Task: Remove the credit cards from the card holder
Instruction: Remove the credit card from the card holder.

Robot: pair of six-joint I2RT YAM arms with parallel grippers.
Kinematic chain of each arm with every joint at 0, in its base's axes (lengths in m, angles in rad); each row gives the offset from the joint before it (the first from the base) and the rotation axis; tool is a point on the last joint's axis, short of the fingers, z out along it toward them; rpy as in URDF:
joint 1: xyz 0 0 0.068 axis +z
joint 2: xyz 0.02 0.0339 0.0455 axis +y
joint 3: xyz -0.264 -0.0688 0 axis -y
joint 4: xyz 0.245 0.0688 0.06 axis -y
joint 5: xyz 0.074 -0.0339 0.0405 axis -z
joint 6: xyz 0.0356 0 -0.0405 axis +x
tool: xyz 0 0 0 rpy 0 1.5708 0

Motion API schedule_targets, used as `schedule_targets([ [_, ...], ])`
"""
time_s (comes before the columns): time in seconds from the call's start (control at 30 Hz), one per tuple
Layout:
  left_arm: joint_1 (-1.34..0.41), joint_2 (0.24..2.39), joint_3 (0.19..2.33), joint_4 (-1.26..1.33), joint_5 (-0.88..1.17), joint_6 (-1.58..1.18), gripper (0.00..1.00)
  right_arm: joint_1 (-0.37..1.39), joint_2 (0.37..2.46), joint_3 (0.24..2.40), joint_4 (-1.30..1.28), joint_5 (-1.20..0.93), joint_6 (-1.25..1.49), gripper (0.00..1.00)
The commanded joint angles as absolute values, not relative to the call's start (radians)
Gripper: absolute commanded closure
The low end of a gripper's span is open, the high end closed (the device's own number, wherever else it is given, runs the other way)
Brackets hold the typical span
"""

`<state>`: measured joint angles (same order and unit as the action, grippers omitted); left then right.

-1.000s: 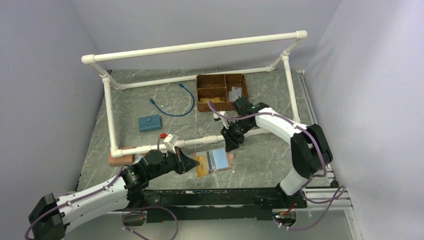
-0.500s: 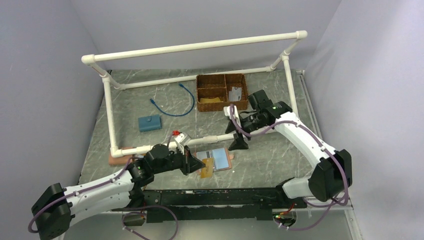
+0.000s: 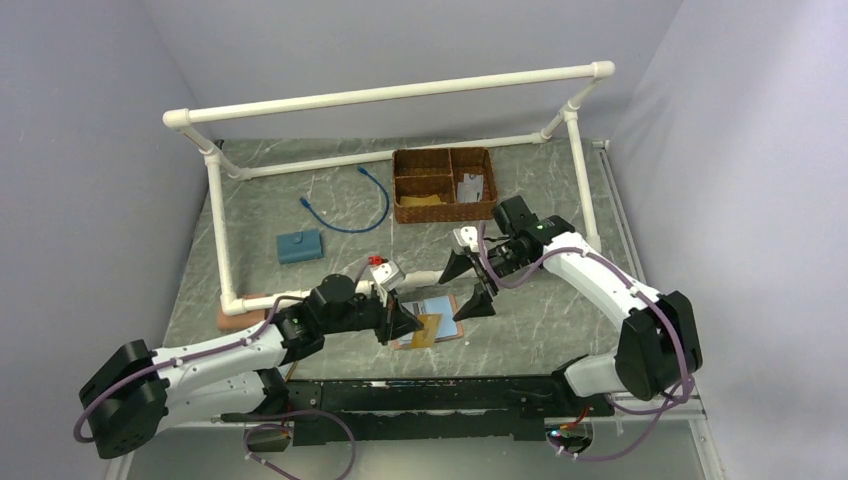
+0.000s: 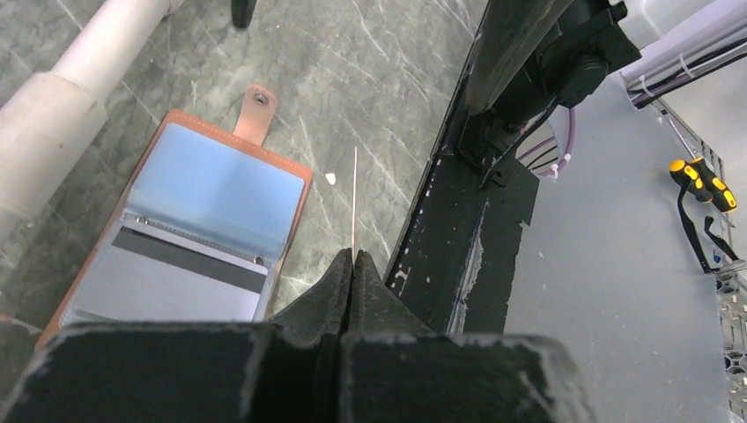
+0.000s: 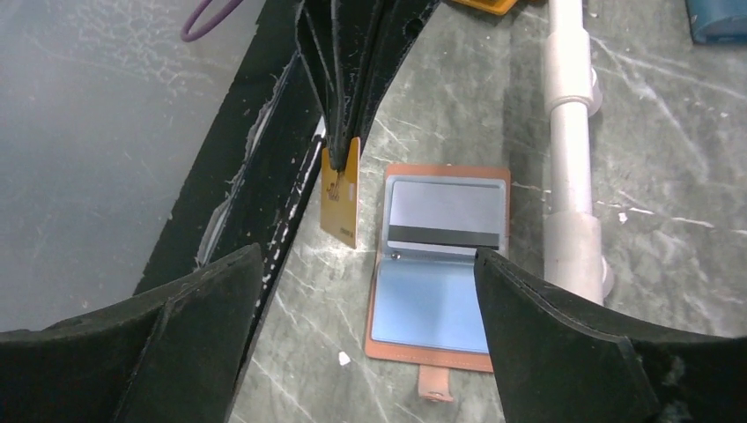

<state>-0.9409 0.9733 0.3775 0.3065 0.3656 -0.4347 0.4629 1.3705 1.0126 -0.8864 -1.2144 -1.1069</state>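
Card holder (image 5: 438, 304), reddish-brown with blue lining, lies open near the desk's (image 3: 545, 325) front edge. Two credit cards: grey card (image 5: 447, 211) inside, tan card (image 5: 340, 201) pinched in my left claw (image 4: 353, 256); right claw (image 3: 466, 286) spread.

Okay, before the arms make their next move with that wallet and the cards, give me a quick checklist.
1. Grip: left gripper shut on the yellow card: ok.
2. Clearance: yellow card apart from the card holder: ok.
3. Readiness: right gripper open above the holder: ok.
4. Access: card holder lying open: ok.
5. Emptied: not ok, a grey striped card sits in a pocket.
6. More cards beneath it: cannot tell.
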Motion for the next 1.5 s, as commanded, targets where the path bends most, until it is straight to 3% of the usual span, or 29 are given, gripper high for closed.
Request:
schedule_targets([
  [0.0, -0.939, 1.006, 0.446, 0.368, 0.38, -0.373, 1.0, 0.484, 1.388, 0.991, -0.734, -1.265, -0.947, 0.09],
  [0.23, -0.94, 1.035, 0.437, 0.419, 0.361, -0.386, 1.0, 0.548, 1.449, 1.007, -0.736, -1.197, -0.91, 0.2],
  [0.43, -0.941, 1.03, 0.432, 0.418, 0.345, -0.386, 1.0, 0.561, 1.472, 1.017, -0.759, -1.192, -0.921, 0.46],
  [0.83, -0.941, 1.006, 0.415, 0.417, 0.329, -0.396, 1.0, 0.576, 1.505, 1.043, -0.82, -1.196, -0.978, 0.81],
  [0.93, -0.941, 1.001, 0.409, 0.419, 0.32, -0.402, 1.0, 0.577, 1.515, 1.058, -0.861, -1.203, -1.019, 1.0],
  [1.07, -0.94, 0.995, 0.407, 0.407, 0.297, -0.422, 1.0, 0.577, 1.518, 1.064, -0.909, -1.213, -1.083, 1.0],
  [1.2, -0.941, 0.966, 0.389, 0.389, 0.234, -0.486, 0.82, 0.575, 1.536, 1.095, -0.975, -1.204, -1.147, 1.0],
  [1.47, -0.939, 0.836, 0.346, 0.312, 0.1, -0.623, 0.29, 0.569, 1.543, 1.121, -1.008, -1.176, -1.159, 1.0],
])
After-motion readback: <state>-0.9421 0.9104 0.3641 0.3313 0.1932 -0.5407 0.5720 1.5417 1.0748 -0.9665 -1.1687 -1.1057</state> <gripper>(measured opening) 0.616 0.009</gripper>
